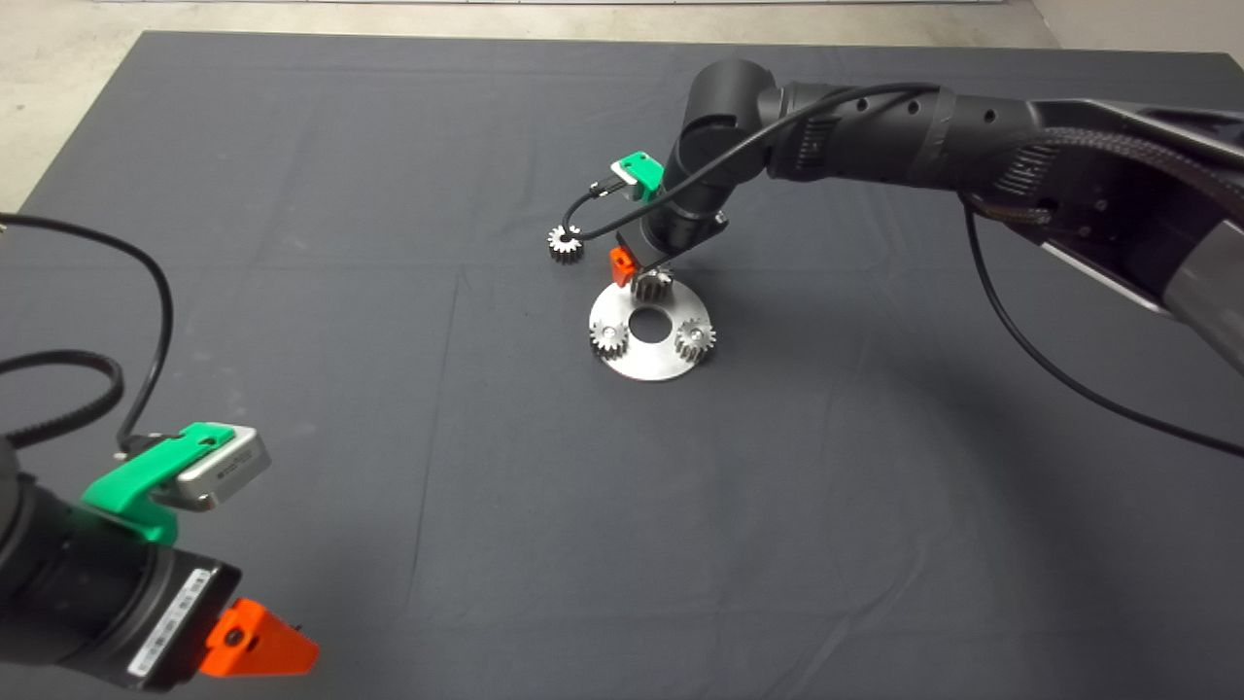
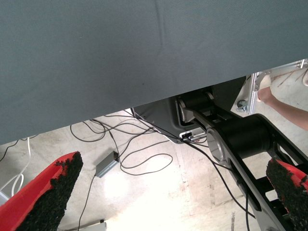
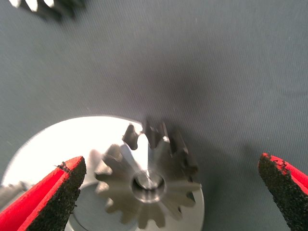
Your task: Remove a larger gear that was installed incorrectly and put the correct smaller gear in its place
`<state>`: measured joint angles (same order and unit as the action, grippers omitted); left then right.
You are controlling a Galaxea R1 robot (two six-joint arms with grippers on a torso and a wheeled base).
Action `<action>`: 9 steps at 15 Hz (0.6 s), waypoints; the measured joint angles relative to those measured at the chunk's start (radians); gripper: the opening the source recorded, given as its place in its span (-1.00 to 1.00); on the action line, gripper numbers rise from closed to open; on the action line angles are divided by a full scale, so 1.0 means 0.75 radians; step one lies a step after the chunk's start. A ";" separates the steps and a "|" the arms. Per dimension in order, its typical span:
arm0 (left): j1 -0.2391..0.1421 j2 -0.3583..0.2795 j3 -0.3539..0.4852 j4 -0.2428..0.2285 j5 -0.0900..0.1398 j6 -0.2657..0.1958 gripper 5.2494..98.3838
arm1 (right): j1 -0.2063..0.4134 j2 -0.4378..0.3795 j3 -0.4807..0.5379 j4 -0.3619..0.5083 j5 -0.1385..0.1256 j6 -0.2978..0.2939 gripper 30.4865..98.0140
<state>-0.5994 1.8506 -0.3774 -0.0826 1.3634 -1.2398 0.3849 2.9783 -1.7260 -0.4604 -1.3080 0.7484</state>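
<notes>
Steel-toothed, the larger gear (image 3: 147,185) is lying flat on the round plate (image 1: 649,365), directly beneath the right hand (image 3: 168,192), whose fingers are spreading wide on either side. The smaller gear (image 1: 564,241) is lying just beyond. The left hand (image 1: 255,647) is idling, released, far off.

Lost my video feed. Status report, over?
Right gripper open, straddling the larger gear on the round plate. Left gripper open, parked at mat edge. Smaller gear loose on mat beside plate. Nothing in the way.

dark mat (image 1: 389,243) | on it: round plate (image 1: 649,363), smaller gear (image 1: 564,242)
</notes>
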 measured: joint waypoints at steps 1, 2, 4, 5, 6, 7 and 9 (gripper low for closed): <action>0.000 0.000 0.000 0.000 0.000 0.000 1.00 | 0.000 0.000 0.000 0.000 -0.007 -0.006 0.91; 0.001 0.000 0.000 0.000 0.000 0.000 1.00 | 0.000 0.000 0.000 0.000 -0.007 -0.007 0.91; 0.000 0.000 0.000 0.000 0.000 0.000 1.00 | 0.000 0.000 0.000 0.000 -0.007 -0.009 0.91; 0.000 -0.001 0.000 0.000 0.000 0.000 1.00 | 0.000 0.000 0.000 0.000 -0.007 -0.009 0.91; 0.000 -0.001 0.000 0.000 0.000 0.000 1.00 | 0.000 0.000 0.000 0.000 -0.008 -0.009 0.91; 0.001 -0.001 0.000 0.000 0.000 0.000 1.00 | 0.000 0.000 0.000 0.000 -0.012 -0.009 0.91; 0.001 -0.001 0.000 0.000 0.000 0.000 1.00 | 0.000 0.000 0.000 0.000 -0.025 -0.009 0.86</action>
<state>-0.5989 1.8502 -0.3774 -0.0826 1.3634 -1.2398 0.3847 2.9783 -1.7260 -0.4602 -1.3268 0.7413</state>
